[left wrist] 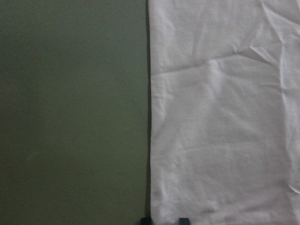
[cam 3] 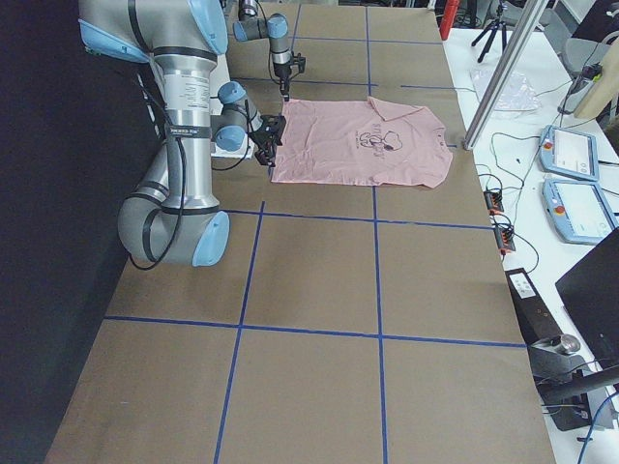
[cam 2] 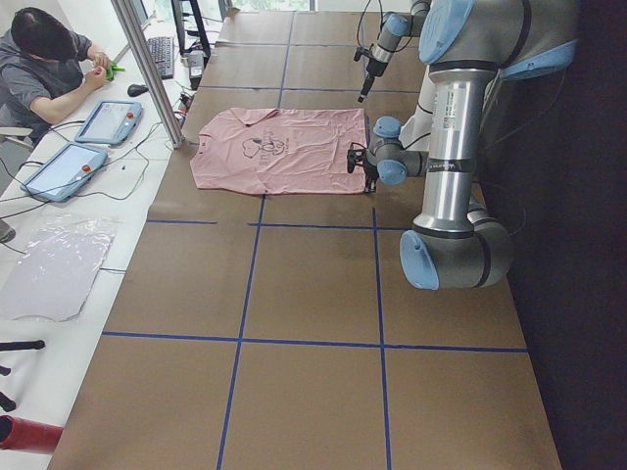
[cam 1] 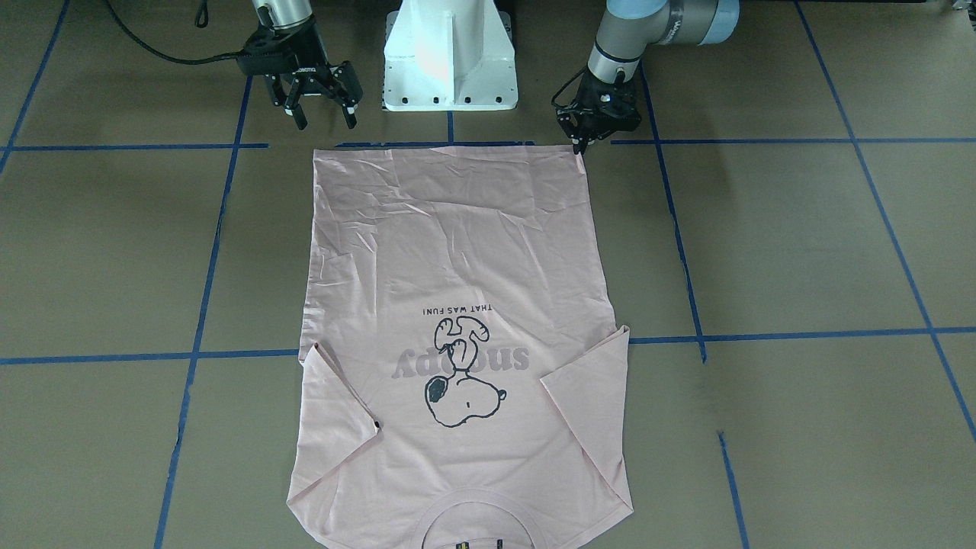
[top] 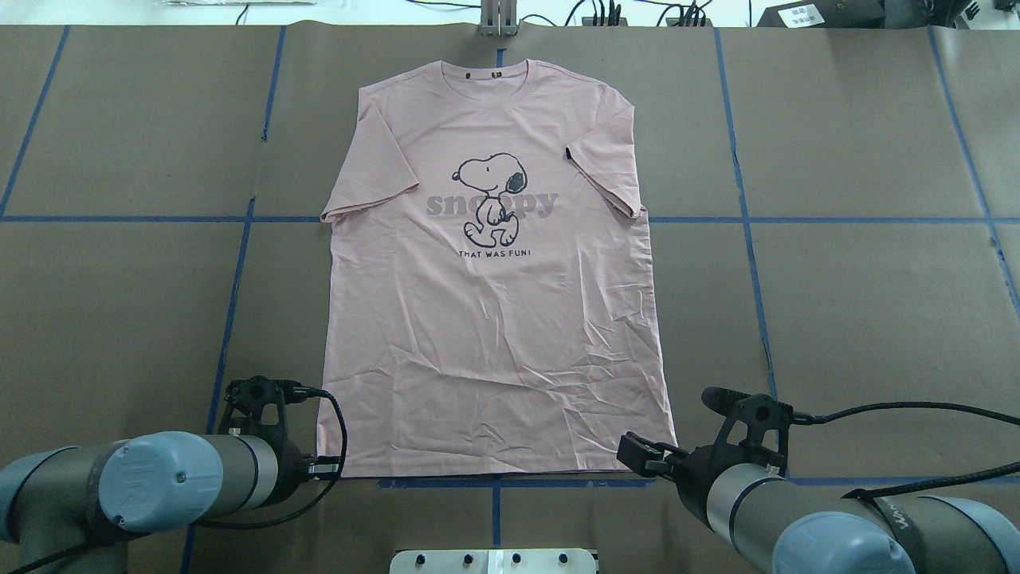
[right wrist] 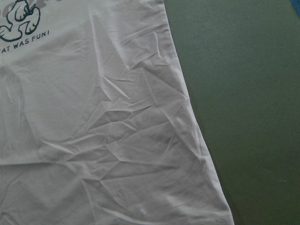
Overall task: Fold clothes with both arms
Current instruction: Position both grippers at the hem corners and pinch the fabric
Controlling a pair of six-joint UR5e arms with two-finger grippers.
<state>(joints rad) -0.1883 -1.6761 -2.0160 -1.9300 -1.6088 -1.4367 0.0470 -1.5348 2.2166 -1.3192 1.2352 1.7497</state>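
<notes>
The pale pink T-shirt lies flat and face up on the brown table, collar away from me, with the Snoopy print and a small dark sleeve tag showing. My left gripper is down at the hem corner on my left. In the left wrist view its fingertips stand close together astride the shirt's edge, closing on the cloth. My right gripper is open and empty, hovering just short of the other hem corner. The right wrist view shows wrinkled cloth, part of the print and bare table.
The white central pedestal stands between the arms. Blue tape lines grid the brown table. In the exterior left view an operator sits beside tablets past the far edge, by a metal pole.
</notes>
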